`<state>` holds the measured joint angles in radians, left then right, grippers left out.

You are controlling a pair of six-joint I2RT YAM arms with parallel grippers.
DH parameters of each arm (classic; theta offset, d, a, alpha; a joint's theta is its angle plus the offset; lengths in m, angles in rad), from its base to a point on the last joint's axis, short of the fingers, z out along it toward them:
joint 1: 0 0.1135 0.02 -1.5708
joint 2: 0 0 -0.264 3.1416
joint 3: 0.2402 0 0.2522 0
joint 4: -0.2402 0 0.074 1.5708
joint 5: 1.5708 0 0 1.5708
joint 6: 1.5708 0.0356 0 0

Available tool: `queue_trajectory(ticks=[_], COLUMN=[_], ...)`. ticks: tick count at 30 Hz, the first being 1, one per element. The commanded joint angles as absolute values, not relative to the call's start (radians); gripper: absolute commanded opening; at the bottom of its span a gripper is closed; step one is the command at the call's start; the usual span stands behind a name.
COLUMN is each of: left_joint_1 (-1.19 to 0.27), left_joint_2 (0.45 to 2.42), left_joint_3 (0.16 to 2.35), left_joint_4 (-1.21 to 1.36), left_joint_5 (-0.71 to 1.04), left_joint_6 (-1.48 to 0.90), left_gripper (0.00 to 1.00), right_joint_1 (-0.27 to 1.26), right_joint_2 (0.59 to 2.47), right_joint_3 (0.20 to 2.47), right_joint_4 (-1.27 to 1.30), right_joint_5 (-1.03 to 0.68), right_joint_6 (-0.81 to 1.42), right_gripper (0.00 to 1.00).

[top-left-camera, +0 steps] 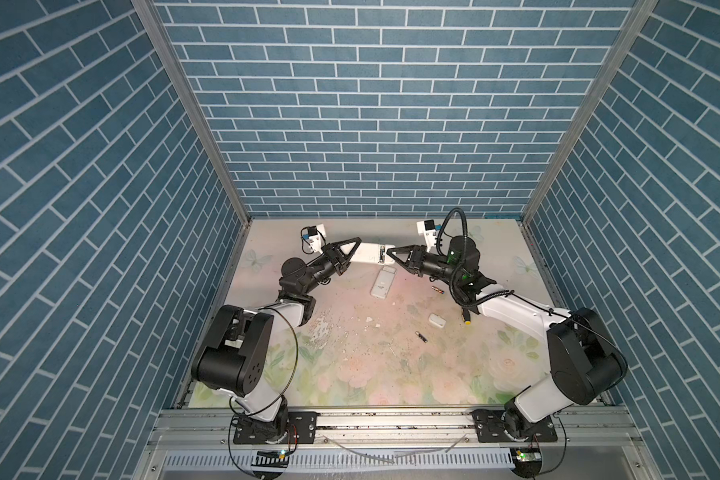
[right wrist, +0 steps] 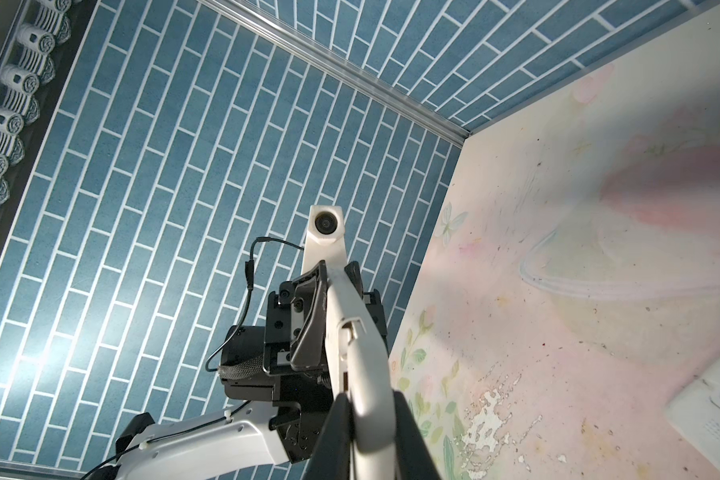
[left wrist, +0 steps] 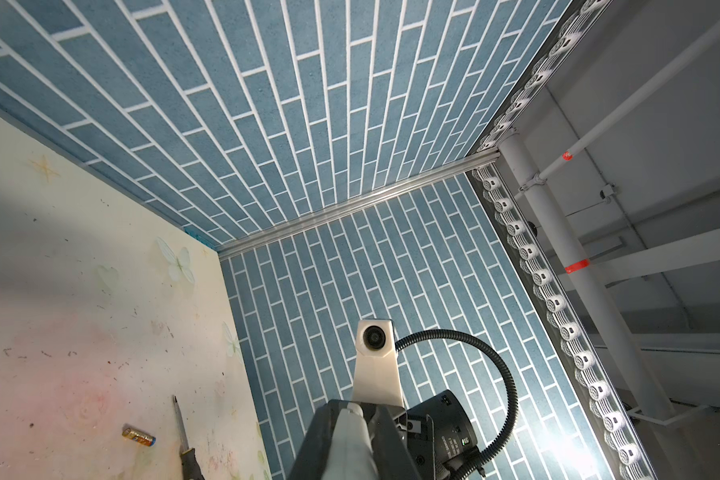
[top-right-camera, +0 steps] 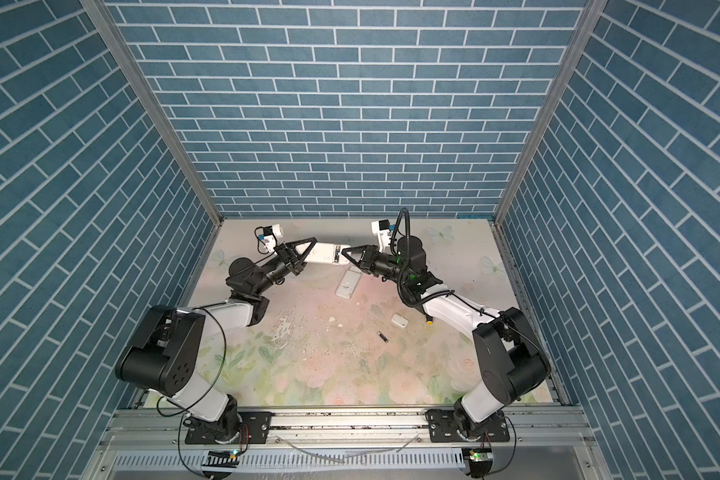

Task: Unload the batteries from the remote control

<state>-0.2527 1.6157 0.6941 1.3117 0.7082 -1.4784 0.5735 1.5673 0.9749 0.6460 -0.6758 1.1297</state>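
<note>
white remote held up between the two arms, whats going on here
Both arms hold one slim white plastic remote control in the air over the far part of the floral table: the left pincer clamps one end, the right pincer the other. A second white remote lies flat on the table below. Two loose cells lie there too, a copper-brown battery and a black battery, near a small white cover plate. Whether the held remote has cells inside does not show.
</note>
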Motion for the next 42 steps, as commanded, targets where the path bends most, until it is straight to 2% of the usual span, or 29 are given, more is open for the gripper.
queue_trajectory(ticks=[1,7,13,27,30,33,42], left_joint_1=[-0.233,-0.230,-0.225,-0.218,-0.218,-0.217,-0.215], left_joint_2=[1.613,1.614,1.615,1.624,1.625,1.626,1.624], left_joint_3=[0.669,0.665,0.663,0.657,0.656,0.656,0.658], left_joint_4=[1.254,1.258,1.261,1.267,1.270,1.272,1.272], left_joint_5=[0.708,0.709,0.709,0.712,0.710,0.710,0.712], left_joint_6=[-1.440,-1.440,-1.442,-1.441,-1.441,-1.443,-1.444], left_gripper=[0.00,0.00,0.00,0.00,0.00,0.00,0.00], right_joint_1=[0.567,0.568,0.568,0.568,0.567,0.567,0.565], right_joint_2=[1.504,1.499,1.497,1.493,1.493,1.490,1.480], right_joint_3=[0.973,0.974,0.974,0.978,0.982,0.980,0.968], right_joint_4=[0.759,0.752,0.753,0.755,0.758,0.759,0.749], right_joint_5=[-0.709,-0.707,-0.705,-0.714,-0.724,-0.726,-0.728], right_joint_6=[1.126,1.124,1.124,1.124,1.124,1.124,1.120], right_gripper=[0.20,0.21,0.14,0.09,0.11,0.18,0.19])
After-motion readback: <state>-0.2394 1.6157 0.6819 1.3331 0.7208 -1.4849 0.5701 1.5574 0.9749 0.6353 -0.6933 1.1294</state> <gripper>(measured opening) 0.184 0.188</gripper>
